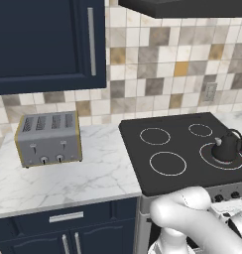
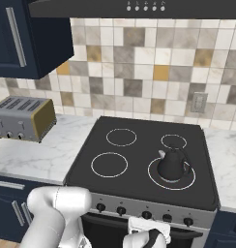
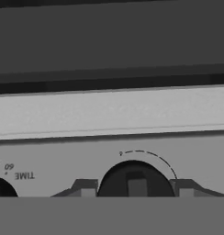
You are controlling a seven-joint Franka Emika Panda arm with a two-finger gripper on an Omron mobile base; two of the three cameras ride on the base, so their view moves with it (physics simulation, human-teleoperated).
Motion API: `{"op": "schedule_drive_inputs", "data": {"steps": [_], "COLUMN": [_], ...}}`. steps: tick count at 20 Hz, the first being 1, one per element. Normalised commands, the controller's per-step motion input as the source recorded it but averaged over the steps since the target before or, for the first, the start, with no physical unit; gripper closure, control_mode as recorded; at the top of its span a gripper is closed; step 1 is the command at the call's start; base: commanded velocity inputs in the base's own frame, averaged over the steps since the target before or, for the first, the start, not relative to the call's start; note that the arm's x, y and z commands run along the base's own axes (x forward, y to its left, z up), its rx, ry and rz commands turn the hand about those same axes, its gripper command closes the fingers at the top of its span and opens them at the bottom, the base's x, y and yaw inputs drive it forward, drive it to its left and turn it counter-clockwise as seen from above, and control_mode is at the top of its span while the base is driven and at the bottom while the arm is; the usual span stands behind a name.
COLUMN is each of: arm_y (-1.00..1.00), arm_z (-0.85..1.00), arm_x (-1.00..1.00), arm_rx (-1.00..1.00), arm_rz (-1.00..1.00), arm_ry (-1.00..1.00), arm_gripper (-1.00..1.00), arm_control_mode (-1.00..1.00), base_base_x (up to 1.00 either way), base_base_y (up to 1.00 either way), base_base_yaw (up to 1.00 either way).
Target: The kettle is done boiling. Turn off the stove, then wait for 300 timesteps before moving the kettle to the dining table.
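The dark kettle [image 1: 227, 146] [image 2: 172, 163] stands upright on the front right burner of the black stove [image 1: 182, 181] [image 2: 139, 181]. A row of dark knobs [image 2: 121, 211] runs along the steel front. My gripper [image 3: 135, 190] is low at that front panel, its hand [image 2: 149, 231] [image 1: 227, 211] up against it. In the hand view the two fingertips [image 3: 85, 189] flank a dark round knob [image 3: 114, 181] and touch its sides. A thin dashed arc marks the panel above that knob. The dining table is out of view.
A grey four-slot toaster [image 1: 48, 139] [image 2: 24, 117] sits on the marble counter [image 1: 83, 178] left of the stove. Navy wall cabinets [image 1: 43, 44] hang above, and a range hood [image 2: 139, 7] is over the cooktop. Another knob [image 3: 1, 189] labelled TIME sits left of mine.
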Motion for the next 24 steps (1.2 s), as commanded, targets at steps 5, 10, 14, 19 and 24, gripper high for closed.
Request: {"op": "schedule_drive_inputs", "data": {"steps": [5,10,14,19,24], "arm_y": [-0.14,0.0,0.0,0.0,0.0], "arm_z": [-0.02,-0.03,0.0,0.0,0.0], "arm_x": [-0.01,0.0,-0.02,-0.22,-0.3], "arm_rx": [0.27,0.09,0.0,0.0,0.0], "arm_rz": [0.0,-0.01,0.0,-0.01,-0.02], "arm_ry": [0.04,0.05,0.0,-0.06,-0.07], "arm_gripper": [1.0,-1.0,-1.0,-1.0,-1.0], "arm_control_mode": [-1.0,-1.0,-1.0,-1.0,-1.0], "base_base_x": [0.0,0.0,0.0,0.0,0.0], "base_base_y": [0.0,0.0,0.0,0.0,0.0], "base_base_yaw": [0.0,0.0,0.0,0.0,0.0]}}
